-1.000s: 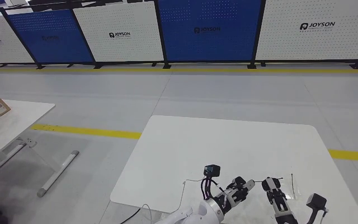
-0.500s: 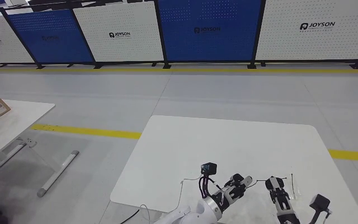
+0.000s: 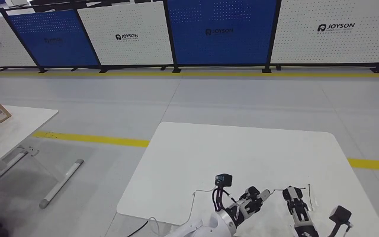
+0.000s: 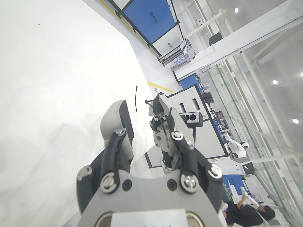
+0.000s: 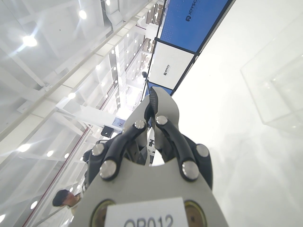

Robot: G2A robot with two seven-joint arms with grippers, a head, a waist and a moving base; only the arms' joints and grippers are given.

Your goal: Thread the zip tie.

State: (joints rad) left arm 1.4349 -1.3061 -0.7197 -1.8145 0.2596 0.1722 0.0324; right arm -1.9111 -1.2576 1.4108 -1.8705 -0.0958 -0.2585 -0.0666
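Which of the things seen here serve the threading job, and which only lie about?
For the job:
- zip tie, pinched in the right gripper
- left gripper, open beside it

Lying about:
- loose tie, flat on the table
- clear box

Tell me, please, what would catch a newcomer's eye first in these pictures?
Probably the right gripper, shut on a thin black zip tie whose end sticks out beyond it, low over the robot's edge of the white table. Close beside it is the open left gripper, and a second zip tie lies loose on the table nearby.
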